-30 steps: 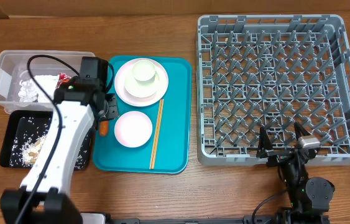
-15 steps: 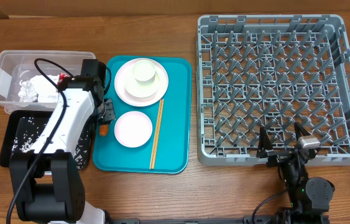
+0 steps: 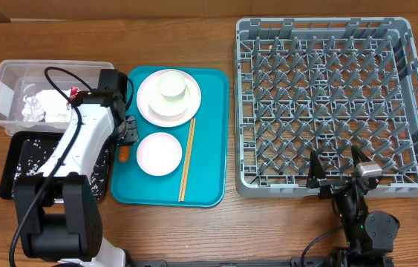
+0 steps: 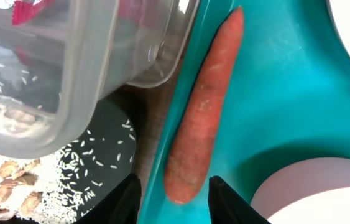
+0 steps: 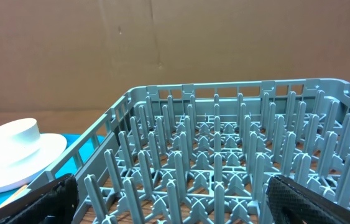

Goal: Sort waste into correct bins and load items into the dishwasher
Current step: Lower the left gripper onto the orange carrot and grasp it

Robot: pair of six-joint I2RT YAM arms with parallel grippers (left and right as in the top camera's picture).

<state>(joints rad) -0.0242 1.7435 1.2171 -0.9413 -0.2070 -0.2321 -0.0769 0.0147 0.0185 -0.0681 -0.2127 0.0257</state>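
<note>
An orange carrot (image 4: 202, 112) lies along the left rim of the teal tray (image 4: 268, 93), seen from above as the carrot (image 3: 123, 155). My left gripper (image 4: 173, 202) is open, one finger on each side of the carrot's thick end with a gap on both sides. Beside it stands the clear tub (image 3: 4, 81) with a white napkin (image 3: 41, 104) and red wrapper (image 3: 76, 93) inside. The black tray (image 3: 15, 174) holds rice (image 4: 75, 174) and peanuts (image 4: 7, 186). My right gripper (image 3: 336, 174) is open and empty at the near wall of the grey dish rack (image 3: 327, 96).
On the teal tray (image 3: 209, 148) are a white plate (image 3: 149, 104) carrying a small bowl (image 3: 171, 85), a pale pink bowl (image 3: 158, 153) and wooden chopsticks (image 3: 187, 159). The left arm's cable (image 3: 53, 74) loops over the tub.
My left arm has come down lower over the carrot, and its jaws have spread wider around the carrot's end. The carrot and right arm have stayed put.
</note>
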